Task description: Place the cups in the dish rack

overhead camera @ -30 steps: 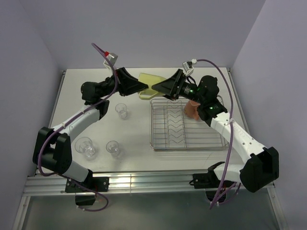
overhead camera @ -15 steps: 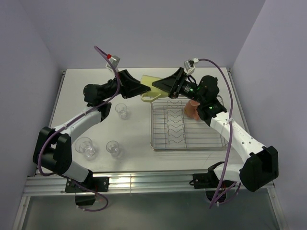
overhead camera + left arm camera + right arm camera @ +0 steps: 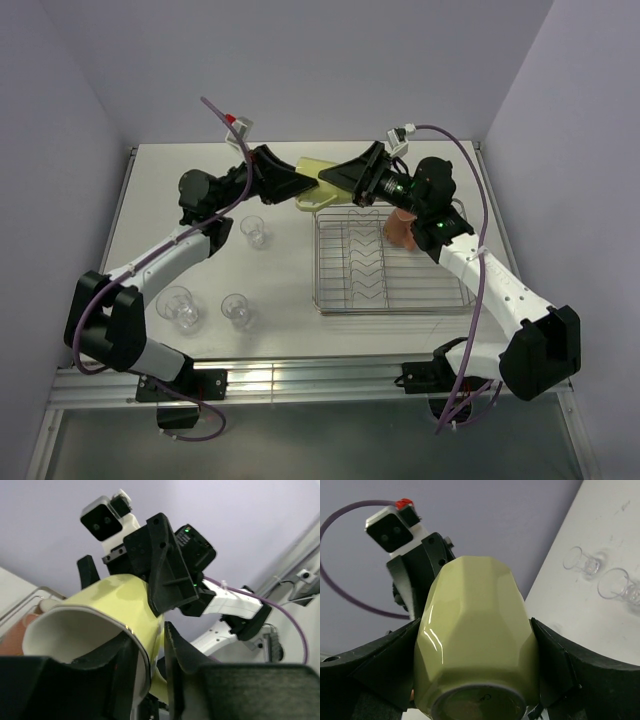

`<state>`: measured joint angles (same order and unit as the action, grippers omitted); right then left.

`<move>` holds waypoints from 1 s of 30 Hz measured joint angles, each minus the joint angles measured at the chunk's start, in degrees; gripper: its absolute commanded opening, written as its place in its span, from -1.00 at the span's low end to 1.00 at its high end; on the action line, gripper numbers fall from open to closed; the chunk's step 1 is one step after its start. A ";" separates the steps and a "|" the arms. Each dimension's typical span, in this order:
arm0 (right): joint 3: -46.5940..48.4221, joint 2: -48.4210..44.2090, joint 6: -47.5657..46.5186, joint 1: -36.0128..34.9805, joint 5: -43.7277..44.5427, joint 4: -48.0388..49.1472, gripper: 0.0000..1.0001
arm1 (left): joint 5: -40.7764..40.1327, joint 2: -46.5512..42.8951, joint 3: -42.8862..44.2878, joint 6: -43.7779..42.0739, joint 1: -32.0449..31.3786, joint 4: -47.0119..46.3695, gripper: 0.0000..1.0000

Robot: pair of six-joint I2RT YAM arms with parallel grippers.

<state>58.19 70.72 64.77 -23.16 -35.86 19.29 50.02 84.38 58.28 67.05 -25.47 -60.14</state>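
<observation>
The pale yellow-green mug (image 3: 105,602) is up in the air, and the right arm holds it while the left one lets go. It hangs over the far side of the table (image 3: 190,215), just past the far left corner of the dish rack (image 3: 318,270). The left gripper (image 3: 149,642) is opening around the mug's rim, with one finger inside the mug and one finger outside on its wall. The right gripper (image 3: 475,630) comes from the other side. Its two fingers sit on the left and right of the mug's body and press on it, and the mug's bottom points at that arm's camera. So the mug is squeezed between the right gripper's two fingers, and the two grippers face each other nose to nose. A pink mug (image 3: 400,232) sits inside the rack, at its far right part. Three clear glass tumblers (image 3: 253,230) stand on the table to the left of the rack, well apart from both grippers.
</observation>
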 measured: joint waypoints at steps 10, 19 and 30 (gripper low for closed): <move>0.00 -0.04 -1.84 2.08 0.57 -6.69 -1.00 | -6.86 -3.17 0.02 -10.32 -1.09 15.15 -0.08; 0.00 -1.31 -4.90 7.37 0.39 -15.06 -1.00 | -16.15 -4.35 1.53 -17.09 -1.09 30.01 -0.12; 3.52 -8.02 -18.49 18.95 5.70 -41.09 -1.00 | -36.04 -9.90 14.99 -27.67 -1.09 68.43 -0.03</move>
<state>61.71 62.70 46.28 -4.21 -30.15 -21.80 13.98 74.48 73.28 39.38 -26.57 8.29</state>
